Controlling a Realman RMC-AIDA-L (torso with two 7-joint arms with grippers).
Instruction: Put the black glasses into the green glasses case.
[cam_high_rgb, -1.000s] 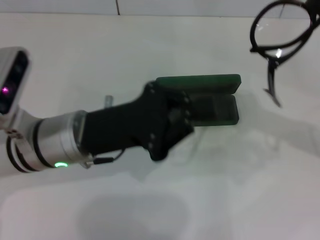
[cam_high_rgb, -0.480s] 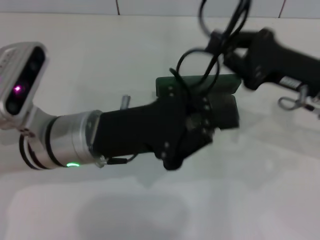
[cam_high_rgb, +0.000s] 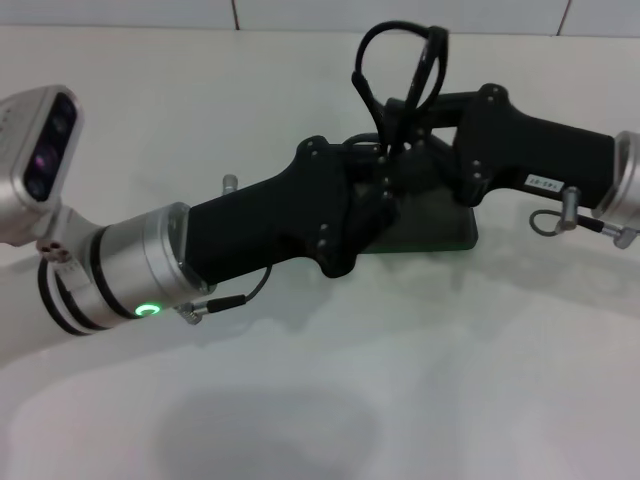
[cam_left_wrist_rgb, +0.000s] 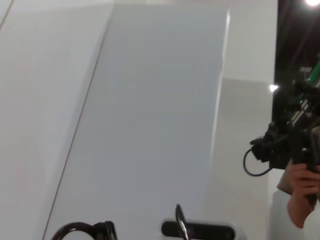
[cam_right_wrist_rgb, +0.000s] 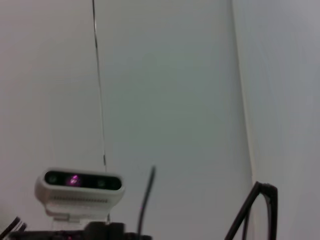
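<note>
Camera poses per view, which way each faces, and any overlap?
Head view: high on the robot, looking down at the white table; both arms meet over the dark green hard glasses case; right gripper carries the thin black wire-frame glasses, left gripper is by the glasses.
Left wrist view: on the left arm, facing a pale wall; no own fingers visible.
Right wrist view: on the right arm, facing a wall; shows the left arm's wrist camera.
Shared: the glasses appear in head and right wrist views.

Black glasses (cam_high_rgb: 405, 60), dark green glasses case (cam_high_rgb: 440, 225), white table (cam_high_rgb: 400, 380).
</note>
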